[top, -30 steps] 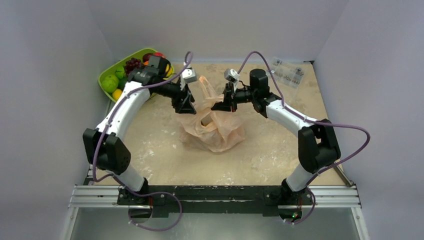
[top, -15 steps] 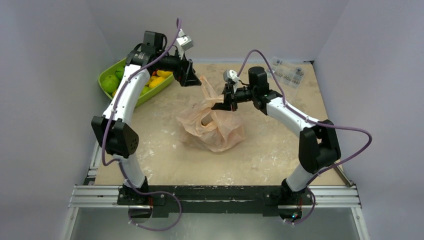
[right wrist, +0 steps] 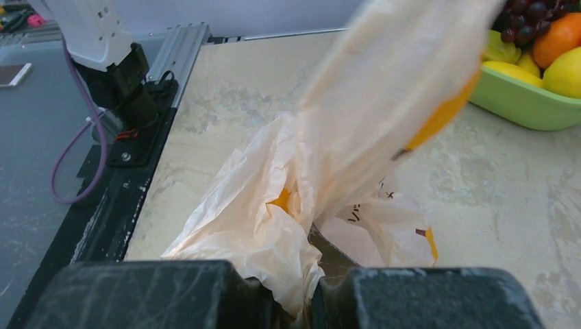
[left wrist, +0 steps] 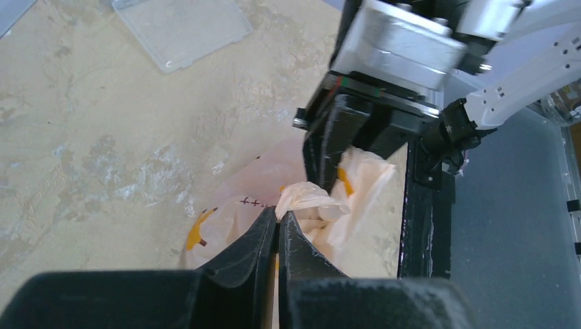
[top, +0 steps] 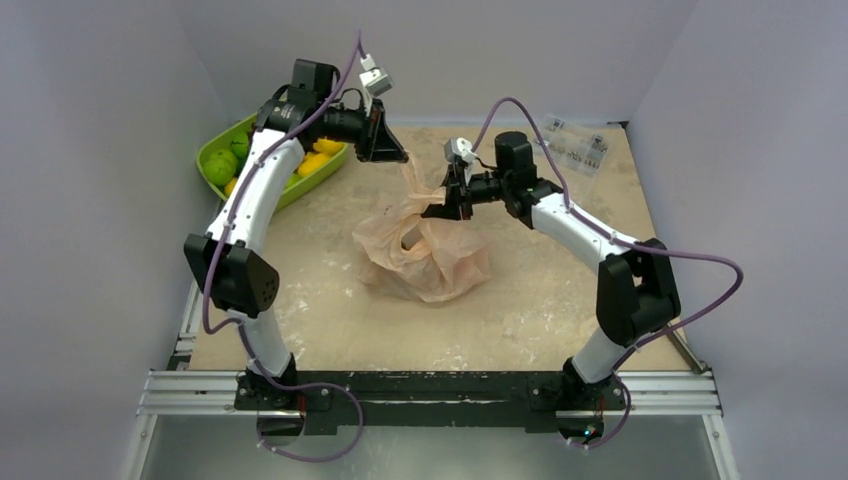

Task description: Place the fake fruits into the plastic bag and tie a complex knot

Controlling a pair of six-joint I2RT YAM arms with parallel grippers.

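Lime-green plastic first: the tray point(top: 213, 152) at far left holds several fake fruits point(top: 222, 168), so loading looks unfinished, unless those are being left behind. A second ago my left gripper point(top: 400, 155) hung open, low at the bag's left flank. It has since swung up and back and snapped closed, apparently pinching the tip of a strap handle point(top: 412, 180), which rises from the plastic bag point(top: 425, 265) at mid-table. My right gripper point(top: 441, 207) keeps bunched film clamped at the bag's mouth. With two ends held, I judge the knot is only starting. As for writing, there are small dark marks point(left wrist: 251, 202) like "++" on the bag. Print on the clear packets point(top: 575, 148) at far right is too small to read.
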